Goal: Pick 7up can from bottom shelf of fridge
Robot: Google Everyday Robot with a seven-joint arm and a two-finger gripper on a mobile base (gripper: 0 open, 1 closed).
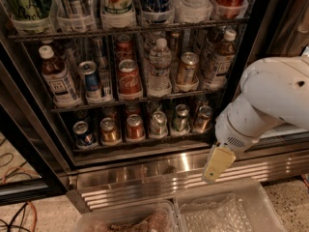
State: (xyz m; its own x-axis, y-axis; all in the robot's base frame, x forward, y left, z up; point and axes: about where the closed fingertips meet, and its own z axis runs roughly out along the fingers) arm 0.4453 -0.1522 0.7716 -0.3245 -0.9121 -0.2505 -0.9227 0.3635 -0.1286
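- Stainless-steel ribbing forms the base (145,178) of the fridge (247,57), a black-framed drinks cooler with wire racks. There is only the one camera view, looking down at it.
- The bottom shelf (145,144) is the lowest dark wire rack and carries six short cans in a row across its width.
- The 7up can (158,123) stands upright on the bottom shelf, fourth from the left. It has a silver top and a pale grey-green body.
- A red can (134,127) stands just beside it on the left, and a darker green can (181,118) just beside it on the right.
- A blue can (83,133) stands at the left end of the row, with a gold-toned can (110,131) next to it. A brownish can (203,118) closes the right end.
- The rack above holds bottles and taller cans, among them a clear water bottle (159,67) directly over the 7up can.
- The white arm (270,100) enters from the right edge of the view, in front of the fridge frame.
- The gripper (218,164) is cream-coloured and points downward. It hangs in front of the steel base, lower than the bottom shelf and to the right of the can row.
- The gripper touches no can and sits well apart from the 7up can.
- Whether the jaws are released or clenched cannot be told, and nothing is seen in them.
- Two clear plastic bins (227,211) sit on the floor below the base.
- Cables (19,211) lie at lower left.
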